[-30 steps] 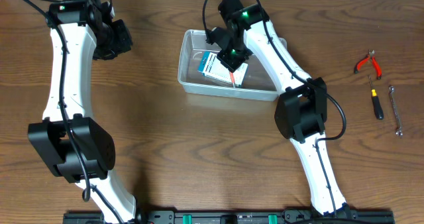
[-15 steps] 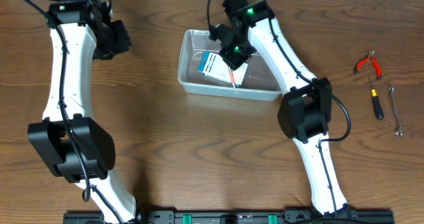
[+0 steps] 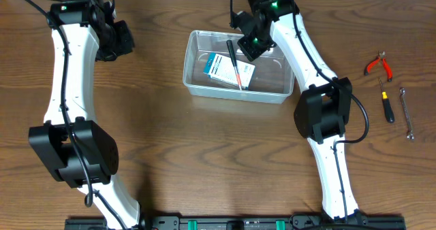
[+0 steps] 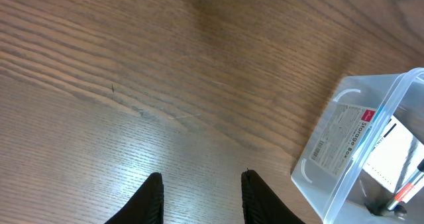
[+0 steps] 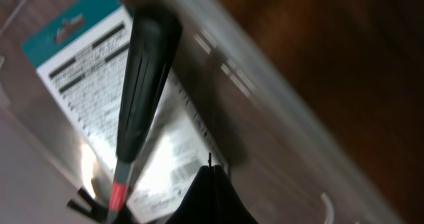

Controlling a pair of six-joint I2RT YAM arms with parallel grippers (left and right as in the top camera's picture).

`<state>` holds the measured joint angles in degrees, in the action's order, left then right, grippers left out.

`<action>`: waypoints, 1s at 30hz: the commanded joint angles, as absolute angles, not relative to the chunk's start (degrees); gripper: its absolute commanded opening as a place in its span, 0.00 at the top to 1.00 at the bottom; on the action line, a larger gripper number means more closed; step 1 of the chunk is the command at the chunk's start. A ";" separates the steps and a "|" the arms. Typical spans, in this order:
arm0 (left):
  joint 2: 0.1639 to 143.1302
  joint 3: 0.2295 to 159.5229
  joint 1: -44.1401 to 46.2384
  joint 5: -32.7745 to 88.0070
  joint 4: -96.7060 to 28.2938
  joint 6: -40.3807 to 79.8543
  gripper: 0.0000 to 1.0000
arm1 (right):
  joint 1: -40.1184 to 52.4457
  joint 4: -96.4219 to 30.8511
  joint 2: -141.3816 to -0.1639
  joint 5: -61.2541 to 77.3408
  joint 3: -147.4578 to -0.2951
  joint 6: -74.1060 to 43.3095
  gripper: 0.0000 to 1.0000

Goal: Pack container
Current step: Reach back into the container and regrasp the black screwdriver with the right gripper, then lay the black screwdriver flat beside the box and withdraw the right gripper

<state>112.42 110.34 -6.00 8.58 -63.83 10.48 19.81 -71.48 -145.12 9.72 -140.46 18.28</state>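
One container (image 3: 193, 86); one box (image 3: 217, 67), one screwdriver (image 3: 232, 55) inside.

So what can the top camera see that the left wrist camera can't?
Only the overhead view shows the red pliers, the screwdriver and the wrench lying off to the right, plus the right gripper at the container's far edge. Only the left wrist view shows the printed sticker on the container's side. Both show the container, the wooden table and the left gripper, open with nothing in it.
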 commanded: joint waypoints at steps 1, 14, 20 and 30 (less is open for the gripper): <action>112.09 109.93 -6.20 7.86 -63.83 10.11 0.72 | 20.14 -70.22 -143.59 8.78 -139.65 16.73 0.99; 112.09 109.93 -6.20 7.86 -64.23 10.11 0.72 | 20.84 -64.95 -143.59 8.84 -129.60 16.75 0.99; 112.09 109.93 -6.20 7.86 -64.01 10.11 0.72 | 23.00 -63.75 -143.59 9.17 -128.90 18.48 0.99; 112.09 109.93 -6.20 7.86 -64.03 10.11 0.72 | 25.61 -62.85 -143.59 12.69 -128.90 21.67 0.99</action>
